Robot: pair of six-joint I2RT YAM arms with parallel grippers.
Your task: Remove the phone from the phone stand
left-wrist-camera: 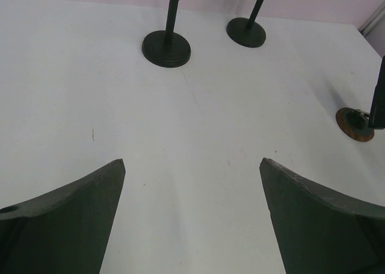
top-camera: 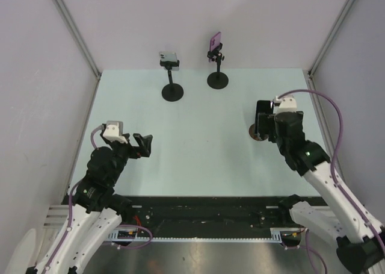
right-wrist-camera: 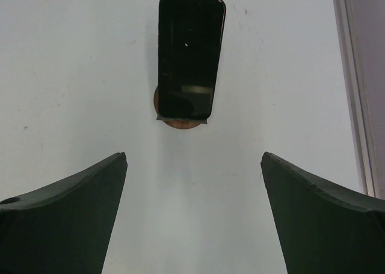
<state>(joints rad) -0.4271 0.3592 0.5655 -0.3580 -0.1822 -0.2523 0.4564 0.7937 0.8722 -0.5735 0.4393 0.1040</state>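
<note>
Phone (right-wrist-camera: pixel 191 57) standing on its round stand (right-wrist-camera: pixel 180 124), right side of the table (top-camera: pixel 198 141).
Just near of it, the right fingers (right-wrist-camera: pixel 78 214) are spread wide, not touching it; the left fingers (left-wrist-camera: pixel 66 220), also wide, hang well apart at near left.

The left arm (top-camera: pixel 99 171) comes up from the near edge of the table (top-camera: pixel 198 153), at its left corner. It bends forward and leans in a little toward the middle of the table. The left gripper (top-camera: pixel 144 144) hangs high over the left side of the table. Its two dark fingers (left-wrist-camera: pixel 72 226) are spread wide apart.

The right arm (top-camera: pixel 316 165) comes up from the near right corner of the table and reaches farther in. The right gripper (top-camera: pixel 261 122) is over the right side of the table, pointing mostly forward. Its fingers (right-wrist-camera: pixel 325 214) are spread wide too, with nothing between them.
</note>
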